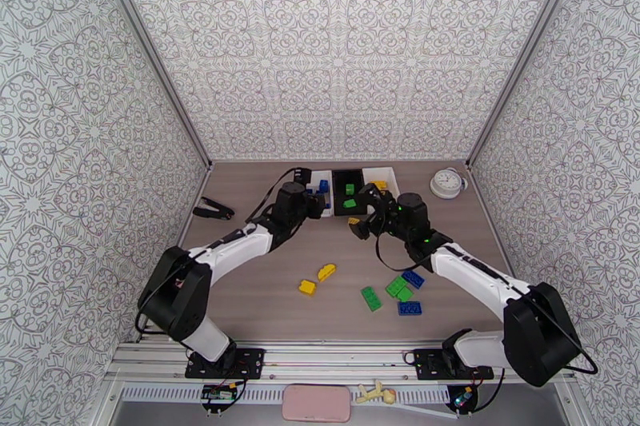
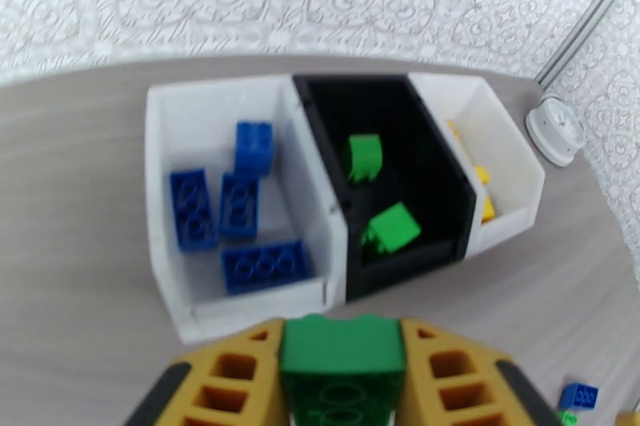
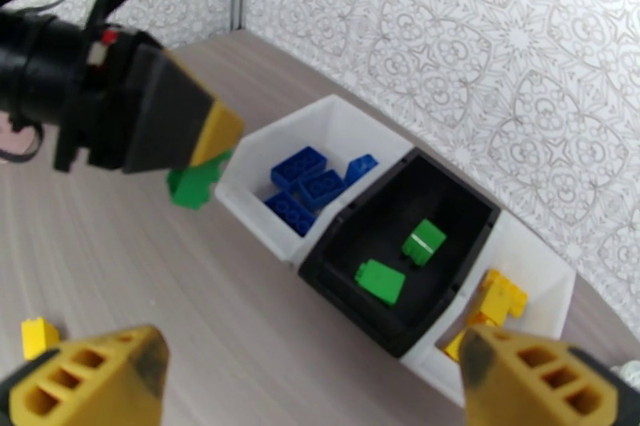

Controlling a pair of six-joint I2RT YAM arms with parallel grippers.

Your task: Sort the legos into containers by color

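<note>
Two pincers logged.

Left pincer (image 2: 342, 336): closed to a narrow gap on a green brick (image 2: 342, 376), clamped between its yellow fingers (image 2: 232, 376). The lower part of that brick and the finger bases are cut off by the frame edge. The left wrist view is slightly blurred. In the top view its tips are hard to separate from the dark wrist and the bins.

Right pincer (image 3: 314, 352): spread wide, nothing between its fingers (image 3: 96, 376). Only the finger ends show.

Relative to the left pincer:
- A row of three bins sits just ahead, touching side by side.
- Blue-brick bin (image 2: 160, 180): ahead and left, four blue bricks (image 2: 264, 266) inside.
- Black bin (image 2: 432, 180): ahead and a little right, two green ones (image 2: 392, 228) inside.
- Yellow-brick bin (image 2: 512, 156): farther right. Its yellow bricks (image 2: 480, 174) are mostly hidden behind its wall, count unclear.
- The held brick is short of the bins' near edge, not over any bin.

Relative to the right pincer:
- The black bin is straight ahead.
- The left pincer with its brick is ahead and to the left.

Several loose bricks (image 1: 370, 297) in blue, green and yellow lie on the bench (image 2: 72, 300) behind both pincers, toward the arm bases.
</note>
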